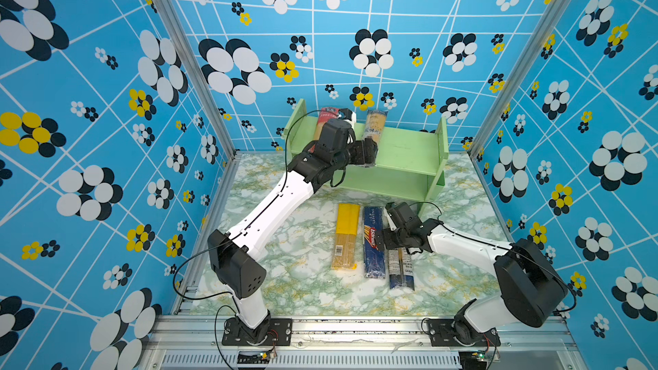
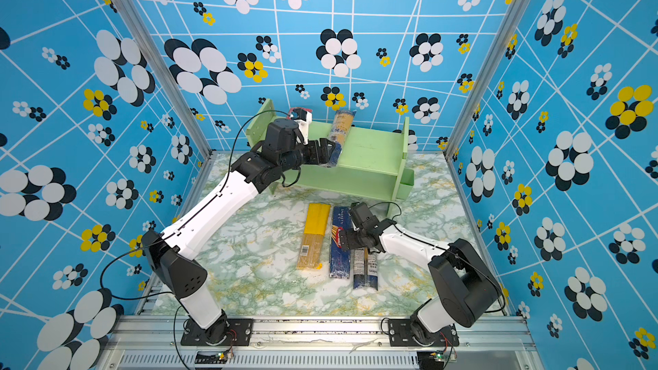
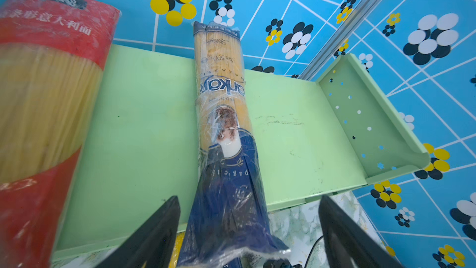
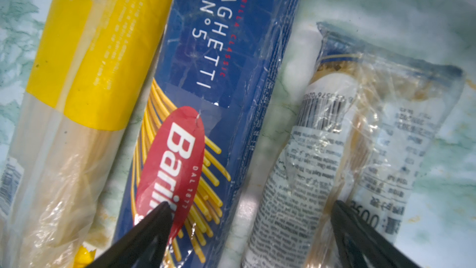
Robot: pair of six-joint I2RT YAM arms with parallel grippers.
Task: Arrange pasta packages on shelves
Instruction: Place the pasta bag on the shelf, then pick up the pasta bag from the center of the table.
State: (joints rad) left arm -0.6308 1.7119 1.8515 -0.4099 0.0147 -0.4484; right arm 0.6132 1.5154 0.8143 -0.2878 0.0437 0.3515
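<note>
The pale green shelves [image 1: 409,151] [image 2: 370,151] stand against the back wall. Two pasta packages lie front to back on the top board [image 3: 149,130]: a red pack [image 1: 325,119] [image 3: 46,73] and a clear pack with a navy end [image 1: 374,126] [image 2: 341,124] [image 3: 221,94]. My left gripper [image 1: 368,153] [image 2: 329,153] [image 3: 248,198] is open, its jaws well clear on either side of the navy end. On the table lie a yellow-topped pack [image 1: 346,236] [image 4: 85,73], a dark blue Barilla pack [image 1: 374,261] [image 4: 219,73] and a clear pack with a white label [image 1: 400,270] [image 4: 347,137]. My right gripper [image 1: 386,240] [image 4: 252,203] hovers open over the last two.
The right half of the shelf's top board is bare up to its upright side panel [image 3: 360,114]. The lower tier shows from the front and above in both top views. Patterned blue walls close the marble-print table [image 1: 285,272] on three sides.
</note>
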